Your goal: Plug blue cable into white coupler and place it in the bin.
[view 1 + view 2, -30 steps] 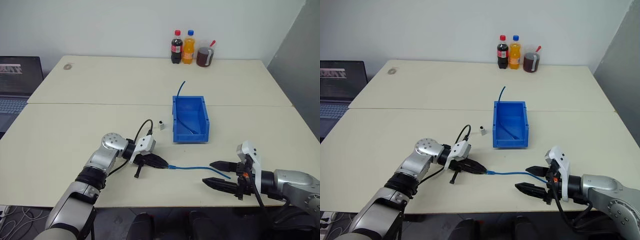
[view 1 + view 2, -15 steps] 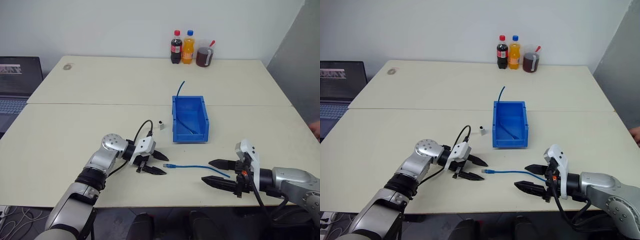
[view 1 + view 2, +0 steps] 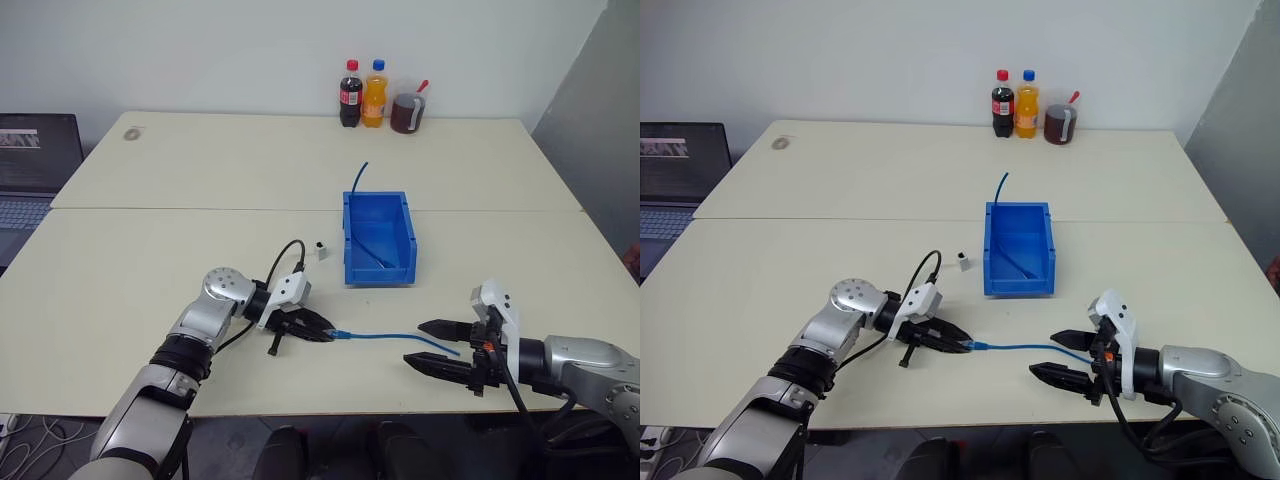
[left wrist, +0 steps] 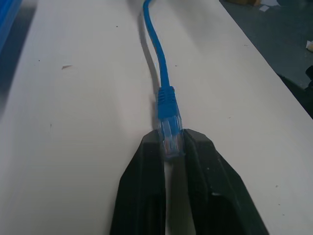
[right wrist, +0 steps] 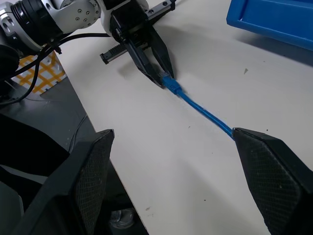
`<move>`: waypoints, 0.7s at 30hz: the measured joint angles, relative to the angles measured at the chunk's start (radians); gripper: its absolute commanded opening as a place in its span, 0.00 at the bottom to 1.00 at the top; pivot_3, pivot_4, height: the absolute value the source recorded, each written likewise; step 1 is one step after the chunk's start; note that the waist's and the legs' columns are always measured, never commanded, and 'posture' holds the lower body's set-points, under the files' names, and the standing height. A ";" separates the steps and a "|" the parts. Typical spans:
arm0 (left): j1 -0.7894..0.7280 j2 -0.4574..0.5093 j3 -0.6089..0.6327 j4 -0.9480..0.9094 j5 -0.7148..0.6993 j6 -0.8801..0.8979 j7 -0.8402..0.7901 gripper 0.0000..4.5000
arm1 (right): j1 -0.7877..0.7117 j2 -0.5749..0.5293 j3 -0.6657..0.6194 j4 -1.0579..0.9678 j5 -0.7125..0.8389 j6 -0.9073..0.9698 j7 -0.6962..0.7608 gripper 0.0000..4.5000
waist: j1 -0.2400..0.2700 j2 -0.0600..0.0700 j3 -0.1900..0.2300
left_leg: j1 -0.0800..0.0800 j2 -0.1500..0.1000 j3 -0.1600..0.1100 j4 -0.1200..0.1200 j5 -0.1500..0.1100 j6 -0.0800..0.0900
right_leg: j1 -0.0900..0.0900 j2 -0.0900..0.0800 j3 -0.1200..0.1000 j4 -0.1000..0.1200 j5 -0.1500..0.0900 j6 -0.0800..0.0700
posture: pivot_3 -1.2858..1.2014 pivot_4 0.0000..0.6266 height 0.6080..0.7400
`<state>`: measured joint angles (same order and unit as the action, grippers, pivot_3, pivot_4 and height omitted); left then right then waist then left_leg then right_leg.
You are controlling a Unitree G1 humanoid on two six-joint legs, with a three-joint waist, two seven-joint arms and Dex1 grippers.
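L gripper [image 4: 172, 147] pinches blue cable [image 3: 395, 338] plug near table [image 3: 150, 260] front edge; R gripper [image 3: 432, 347] spread wide, holding nothing, front-right.

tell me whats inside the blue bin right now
Inside the bin lies a thin blue cable piece, running across its floor; its far end sticks up over the back wall. The bin's front lip hides the floor nearest the robot.
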<state>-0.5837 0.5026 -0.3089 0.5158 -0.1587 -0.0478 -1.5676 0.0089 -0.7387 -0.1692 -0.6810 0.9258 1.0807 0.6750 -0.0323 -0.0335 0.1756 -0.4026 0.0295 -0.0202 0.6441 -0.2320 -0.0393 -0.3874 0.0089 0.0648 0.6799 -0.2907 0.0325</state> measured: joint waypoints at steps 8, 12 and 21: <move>0.001 0.001 0.000 -0.002 0.001 -0.002 -0.006 0.06 | -0.010 -0.001 0.007 0.002 0.000 0.000 0.000 0.91 | 0.000 0.000 0.000 | 0.000 0.000 0.000 0.000 0.000 0.000 | 0.000 0.000 0.000 0.000 0.000 0.000 | 0.52 0.24 1.00; 0.024 0.009 0.012 -0.067 -0.031 0.120 0.011 0.06 | -0.010 0.000 0.005 0.001 0.023 0.002 -0.009 0.91 | -0.001 0.000 0.000 | 0.000 0.000 0.000 0.000 0.000 0.000 | 0.000 0.000 0.000 0.000 0.000 0.000 | 0.52 0.24 1.00; 0.111 0.059 0.212 -0.584 -0.510 0.999 0.196 0.06 | 0.017 0.073 -0.020 0.001 0.247 0.043 -0.153 0.91 | -0.001 0.000 0.001 | -0.003 0.003 -0.004 0.001 0.000 0.000 | -0.001 -0.001 0.000 0.000 0.000 0.000 | 0.52 0.24 1.00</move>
<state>-0.4731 0.5618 -0.0967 -0.0683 -0.6688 0.9516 -1.3720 0.0255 -0.6657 -0.1894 -0.6800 1.1728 1.1242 0.5221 -0.0337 -0.0335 0.1766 -0.4058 0.0323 -0.0246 0.6447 -0.2320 -0.0393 -0.3886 0.0082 0.0650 0.6799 -0.2910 0.0324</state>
